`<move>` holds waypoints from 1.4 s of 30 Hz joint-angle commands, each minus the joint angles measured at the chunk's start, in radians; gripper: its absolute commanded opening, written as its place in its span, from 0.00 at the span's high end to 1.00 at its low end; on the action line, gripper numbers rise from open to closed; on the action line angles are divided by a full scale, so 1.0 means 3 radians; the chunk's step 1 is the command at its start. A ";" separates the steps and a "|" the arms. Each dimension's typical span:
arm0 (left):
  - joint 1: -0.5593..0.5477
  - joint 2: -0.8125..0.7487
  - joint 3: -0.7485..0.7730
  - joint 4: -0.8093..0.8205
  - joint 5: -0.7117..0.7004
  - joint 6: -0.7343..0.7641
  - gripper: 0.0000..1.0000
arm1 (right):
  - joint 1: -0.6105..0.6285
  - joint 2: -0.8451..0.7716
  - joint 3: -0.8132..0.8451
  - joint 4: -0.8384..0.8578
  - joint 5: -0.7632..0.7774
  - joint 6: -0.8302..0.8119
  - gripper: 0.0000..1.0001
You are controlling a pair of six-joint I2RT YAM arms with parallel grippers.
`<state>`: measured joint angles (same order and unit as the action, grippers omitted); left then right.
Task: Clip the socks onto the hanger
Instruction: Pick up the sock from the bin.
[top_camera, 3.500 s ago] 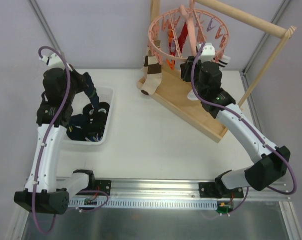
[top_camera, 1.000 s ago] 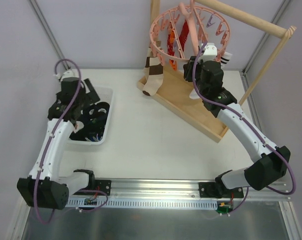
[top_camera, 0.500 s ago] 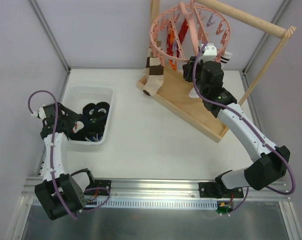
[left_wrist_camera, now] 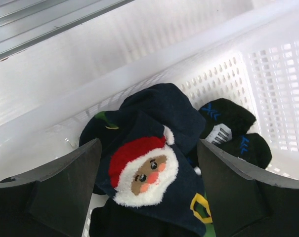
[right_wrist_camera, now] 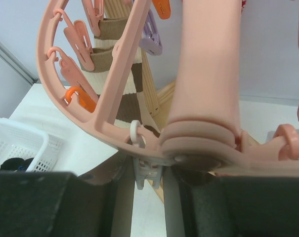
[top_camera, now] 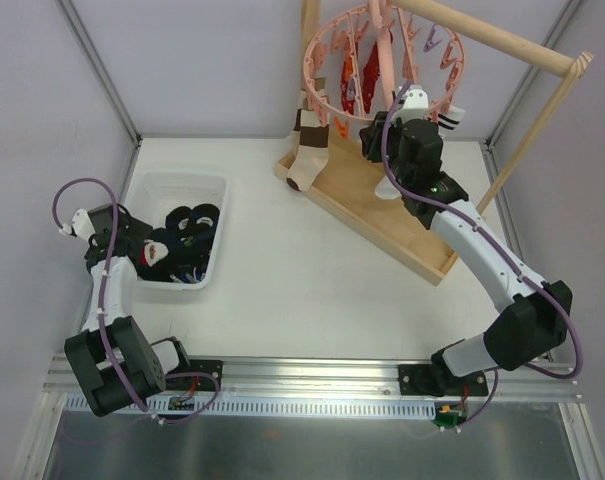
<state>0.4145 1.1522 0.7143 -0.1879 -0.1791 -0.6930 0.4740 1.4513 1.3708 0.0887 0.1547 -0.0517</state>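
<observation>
Several dark socks (top_camera: 187, 225) lie piled in the white basket (top_camera: 177, 178). In the left wrist view the top sock (left_wrist_camera: 184, 192) is navy with a Santa face and a small yellow mark. My left gripper (left_wrist_camera: 149, 145) is open, low over the basket's left end (top_camera: 154, 250), one finger on each side of that sock. The pink ring hanger (top_camera: 317, 90) hangs at the back. My right gripper (top_camera: 407, 102) is up under it, shut on a pale clip (right_wrist_camera: 147, 175) that hangs from the ring (right_wrist_camera: 65, 84) beside the hub.
A brown-and-white striped sock (top_camera: 307, 150) and red socks (top_camera: 347, 75) hang from the hanger. The wooden tray stand (top_camera: 382, 215) runs diagonally at the back right, with its rod (top_camera: 502, 40) overhead. Black socks with blue marks (left_wrist_camera: 233, 118) lie deeper in the basket.
My left arm has pulled back from above the basket to its left end and lowered, and its jaws have opened around the Santa sock. The hanger has shifted slightly with my right gripper.
</observation>
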 commanded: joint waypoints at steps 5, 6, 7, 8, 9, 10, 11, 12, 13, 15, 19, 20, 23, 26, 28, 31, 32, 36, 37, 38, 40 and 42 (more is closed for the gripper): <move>0.0025 0.0106 -0.0177 0.0319 -0.0073 -0.0124 0.25 | -0.0025 0.0051 0.0150 -0.0014 -0.0127 0.0075 0.99; 0.0025 0.0132 -0.0172 0.0360 -0.0053 -0.0124 0.26 | -0.0020 0.0056 0.0150 -0.0009 -0.0132 0.0075 0.99; 0.0025 0.0157 -0.0162 0.0381 -0.0022 -0.0124 0.27 | -0.0025 0.0035 0.0150 -0.0009 -0.0132 0.0075 0.99; 0.0025 0.0203 -0.0157 0.0381 -0.0022 -0.0129 0.29 | -0.0020 0.0035 0.0150 -0.0009 -0.0122 0.0075 0.99; 0.0025 0.0219 -0.0147 0.0391 -0.0017 -0.0134 0.37 | -0.0025 0.0035 0.0150 -0.0009 -0.0127 0.0075 0.99; 0.0025 0.0234 -0.0136 0.0401 -0.0006 -0.0134 0.40 | -0.0026 0.0030 0.0155 -0.0009 -0.0117 0.0075 0.99; 0.0030 0.0250 -0.0131 0.0411 0.0004 -0.0144 0.42 | -0.0026 0.0020 0.0155 -0.0009 -0.0117 0.0070 0.99; 0.0020 0.0250 -0.0126 0.0417 0.0009 -0.0150 0.46 | -0.0020 0.0020 0.0160 -0.0014 -0.0117 0.0065 0.99; 0.0025 0.0250 -0.0116 0.0422 0.0014 -0.0140 0.56 | -0.0025 0.0020 0.0155 -0.0014 -0.0122 0.0070 0.99; 0.0025 0.0224 -0.0101 0.0427 0.0009 -0.0134 0.68 | -0.0025 0.0025 0.0155 -0.0025 -0.0107 0.0065 0.99; 0.0025 0.0097 -0.0034 0.0417 0.0070 -0.0073 0.77 | -0.0020 0.0030 0.0171 -0.0045 -0.0107 0.0060 0.99; 0.0025 0.0000 -0.0014 0.0412 0.0091 -0.0043 0.80 | -0.0025 0.0030 0.0176 -0.0045 -0.0107 0.0065 0.99; 0.0025 -0.0230 0.0099 0.0406 0.0213 0.0075 1.00 | -0.0025 0.0030 0.0181 -0.0060 -0.0091 0.0060 0.99; 0.0014 -0.0394 0.0237 0.0401 0.0392 0.0233 1.00 | -0.0020 0.0035 0.0186 -0.0050 -0.0081 0.0065 0.99; -0.0016 -0.0471 0.0364 0.0417 0.0616 0.0416 1.00 | -0.0025 0.0030 0.0186 -0.0050 -0.0066 0.0070 0.99; -0.0255 -0.0507 0.0630 0.0417 0.0974 0.0845 1.00 | -0.0025 0.0035 0.0191 -0.0055 -0.0071 0.0090 0.99; -0.0383 -0.0517 0.0702 0.0422 0.1011 0.0969 1.00 | -0.0020 0.0025 0.0196 -0.0055 -0.0076 0.0111 0.99; -0.1053 -0.0476 0.1130 0.0432 0.1353 0.1705 1.00 | -0.0046 -0.0011 0.0211 -0.0076 -0.0101 0.0147 0.99; -0.1171 -0.0436 0.1193 0.0432 0.1445 0.1884 1.00 | -0.0051 -0.0041 0.0211 -0.0081 -0.0107 0.0162 0.99; -0.1298 -0.0415 0.1249 0.0442 0.1653 0.1941 1.00 | -0.0056 -0.0047 0.0206 -0.0076 -0.0122 0.0162 0.99; -0.1366 -0.0339 0.1407 0.0503 0.1956 0.2079 1.00 | -0.0082 -0.0067 0.0201 -0.0076 -0.0147 0.0243 0.99; -0.1376 -0.0298 0.1510 0.0595 0.2487 0.2171 1.00 | -0.0087 -0.0087 0.0211 -0.0086 -0.0173 0.0290 0.99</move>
<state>0.0055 1.0435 1.1015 -0.0753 0.3267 -0.1822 0.4591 1.4635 1.3876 0.0700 0.1280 -0.0086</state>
